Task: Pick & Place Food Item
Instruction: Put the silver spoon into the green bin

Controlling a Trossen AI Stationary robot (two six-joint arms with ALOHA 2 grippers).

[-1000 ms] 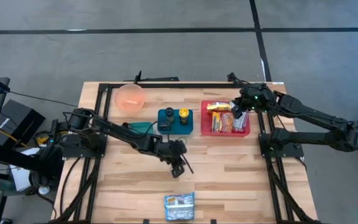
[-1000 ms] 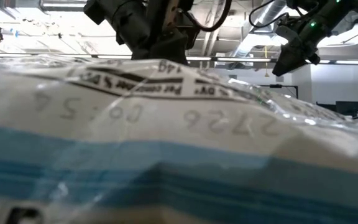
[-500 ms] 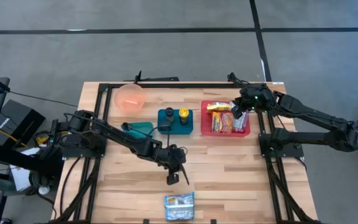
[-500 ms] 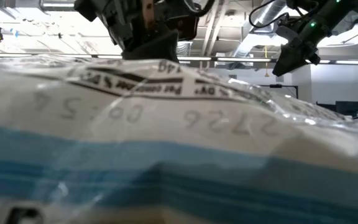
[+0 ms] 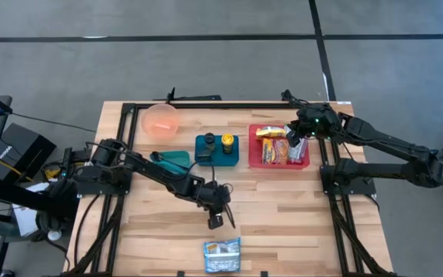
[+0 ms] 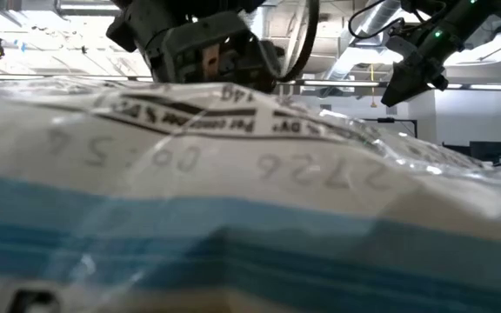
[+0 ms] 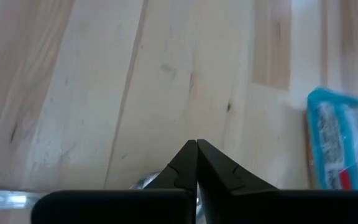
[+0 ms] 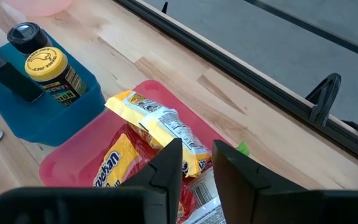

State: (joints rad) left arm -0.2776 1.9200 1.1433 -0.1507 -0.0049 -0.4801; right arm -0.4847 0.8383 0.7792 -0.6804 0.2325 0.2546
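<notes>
The blue snack bag (image 5: 222, 255) lies flat near the front edge of the table (image 5: 283, 215). My left gripper (image 5: 215, 221) hangs just behind it, fingers pressed tight together, holding a thin metal utensil. Far to the right, my right gripper (image 5: 292, 143) is over the red tray (image 5: 253, 150) of snack packets (image 8: 160, 127), fingers a little apart and empty.

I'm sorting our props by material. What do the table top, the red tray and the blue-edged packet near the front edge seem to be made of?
Table top: pale wood planks, matte, with visible grain and seams. Red tray: probably moulded plastic, smooth, uniform colour and rounded corners. Blue-edged packet: likely thin plastic film, glossy; the low view shows crinkles, glare and printed characters on it.
</notes>
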